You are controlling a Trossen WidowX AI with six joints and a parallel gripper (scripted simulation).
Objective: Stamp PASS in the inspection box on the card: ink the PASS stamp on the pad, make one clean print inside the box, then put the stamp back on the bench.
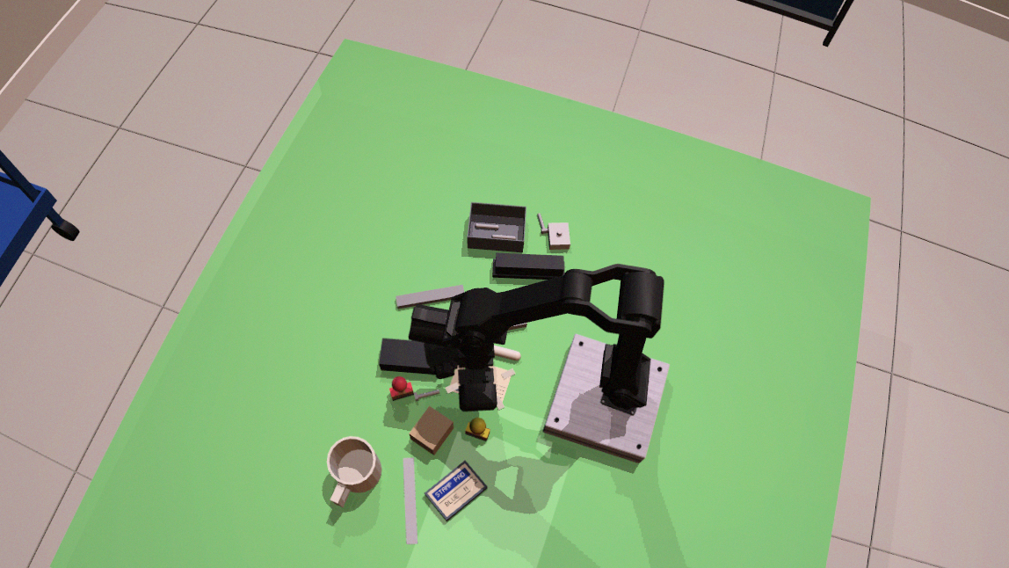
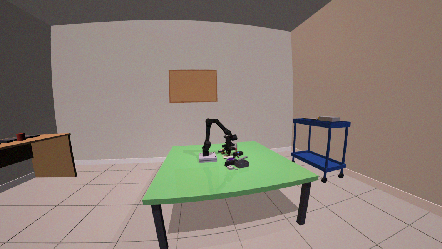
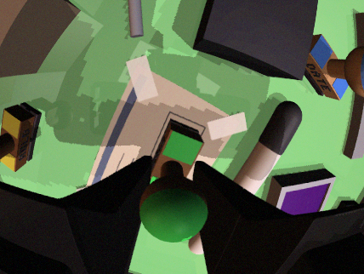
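Observation:
My gripper (image 3: 173, 166) (image 2: 228, 153) is shut on the handle of the green-topped stamp (image 3: 183, 146). The stamp stands over the inspection box (image 3: 187, 119) on the card (image 3: 149, 111) (image 1: 502, 384), its dark base within the far end of the outline. I cannot tell whether its face touches the card, and the base hides the paper beneath. No lettering on this stamp is readable. The open purple ink pad (image 3: 306, 197) (image 2: 230, 159) lies to the right in the wrist view. In the top view the arm hides the stamp and nearly all of the pad.
A marker (image 3: 272, 142) (image 1: 506, 352) lies beside the card. A black block (image 3: 259, 38) (image 1: 405, 355), DATE stamp (image 3: 323, 64), yellow stamp (image 3: 17, 132) (image 1: 477, 427) and red stamp (image 1: 400, 388) stand around it. Farther off are a wooden block (image 1: 431, 429), mug (image 1: 352, 466) and tray (image 1: 497, 244).

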